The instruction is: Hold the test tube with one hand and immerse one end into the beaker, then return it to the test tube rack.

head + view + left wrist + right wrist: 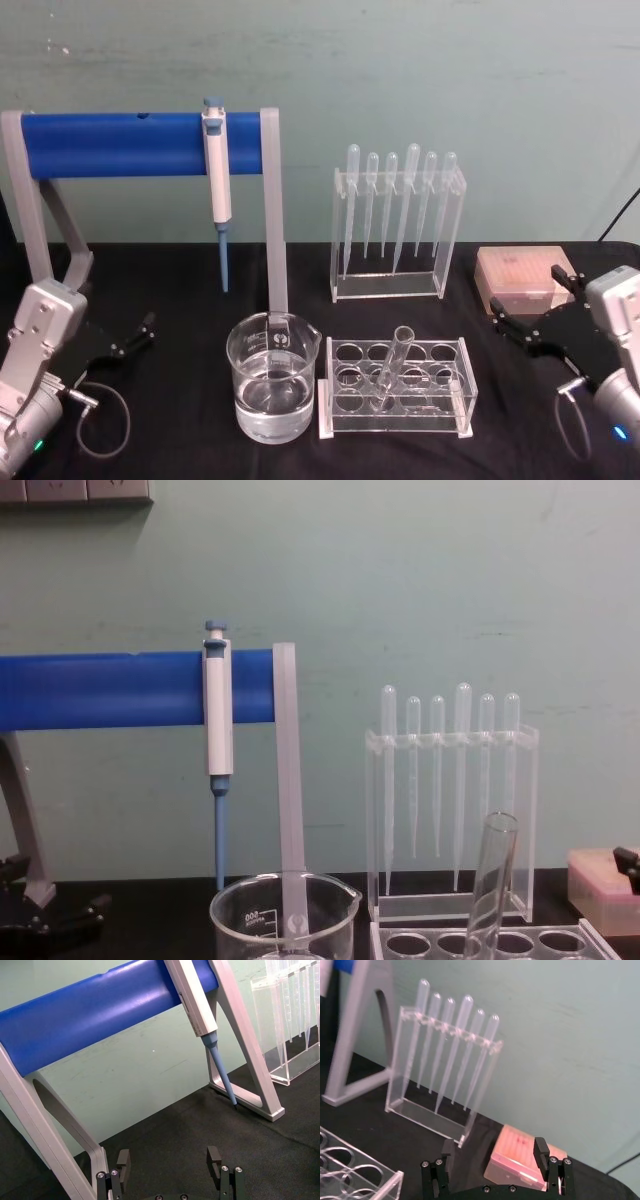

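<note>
Test tube tilts (rim up-right) in rack.

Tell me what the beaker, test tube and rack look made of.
Beaker: clear, glossy glass by its look, with white printed marks. Test tube: thin clear glass, probably; bright glints. Rack: clear flat-sheet plastic, likely acrylic, with pale edges.

Left end effector low at left, jaws spread, right end effector low at right, jaws spread

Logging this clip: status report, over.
Left gripper and right gripper open, empty, at either side. Test tube leaning in test tube rack; beaker beside it. Nothing between them.
</note>
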{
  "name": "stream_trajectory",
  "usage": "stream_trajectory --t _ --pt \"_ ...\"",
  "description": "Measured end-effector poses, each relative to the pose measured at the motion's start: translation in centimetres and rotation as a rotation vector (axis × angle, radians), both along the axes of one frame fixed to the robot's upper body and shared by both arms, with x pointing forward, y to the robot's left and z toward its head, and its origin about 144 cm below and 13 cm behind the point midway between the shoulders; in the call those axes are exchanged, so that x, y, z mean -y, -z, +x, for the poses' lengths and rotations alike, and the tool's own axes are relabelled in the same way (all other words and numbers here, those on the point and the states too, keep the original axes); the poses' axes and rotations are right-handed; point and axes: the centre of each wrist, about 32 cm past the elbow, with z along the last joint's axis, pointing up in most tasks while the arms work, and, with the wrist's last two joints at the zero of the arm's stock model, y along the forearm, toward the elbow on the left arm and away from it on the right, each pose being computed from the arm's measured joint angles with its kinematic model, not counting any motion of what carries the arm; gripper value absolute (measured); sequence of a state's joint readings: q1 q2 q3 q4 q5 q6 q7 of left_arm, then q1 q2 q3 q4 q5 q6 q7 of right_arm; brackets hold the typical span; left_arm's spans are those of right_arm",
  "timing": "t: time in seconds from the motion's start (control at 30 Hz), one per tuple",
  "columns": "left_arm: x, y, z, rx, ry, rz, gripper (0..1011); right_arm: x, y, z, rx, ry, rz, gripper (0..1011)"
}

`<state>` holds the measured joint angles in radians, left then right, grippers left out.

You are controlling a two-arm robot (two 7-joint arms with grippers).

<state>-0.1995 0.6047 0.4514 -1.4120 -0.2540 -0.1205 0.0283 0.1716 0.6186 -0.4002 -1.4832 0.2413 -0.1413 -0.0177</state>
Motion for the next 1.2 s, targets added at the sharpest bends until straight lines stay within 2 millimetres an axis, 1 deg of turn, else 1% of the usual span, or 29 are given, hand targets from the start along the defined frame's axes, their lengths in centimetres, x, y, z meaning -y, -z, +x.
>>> stream_trajectory --t 0.13,0.27,0.33,0.5,0.67,0.83,0.97,1.2 --pt "0.0 0.0 0.0 0.000 0.000 0.000 1000 0.9 -0.8 -0.8 0.009 -0.049 0.014 1000" --pt "0.0 0.0 0.0 0.000 0.000 0.000 1000 2.3 -1.4 -1.9 0.001 -0.151 0.035 1000" --pt "0.0 0.0 0.0 0.000 0.000 0.000 1000 2.5 -1.4 -2.0 -0.002 -0.172 0.038 1000" --pt "0.0 0.0 0.0 0.000 0.000 0.000 1000 4.1 -2.0 -2.5 -0.033 -0.357 0.038 1000" --pt "0.0 0.0 0.0 0.000 0.000 0.000 1000 4.7 -2.3 -2.4 -0.058 -0.503 0.041 1000" --pt "0.0 0.0 0.0 0.000 0.000 0.000 1000 4.3 -2.3 -1.7 -0.083 -0.669 0.052 1000" --pt "0.0 0.0 0.0 0.000 0.000 0.000 1000 3.6 -2.2 -1.1 -0.090 -0.733 0.066 1000" --pt "0.0 0.0 0.0 0.000 0.000 0.000 1000 2.3 -1.9 0.3 -0.105 -0.792 0.093 1000"
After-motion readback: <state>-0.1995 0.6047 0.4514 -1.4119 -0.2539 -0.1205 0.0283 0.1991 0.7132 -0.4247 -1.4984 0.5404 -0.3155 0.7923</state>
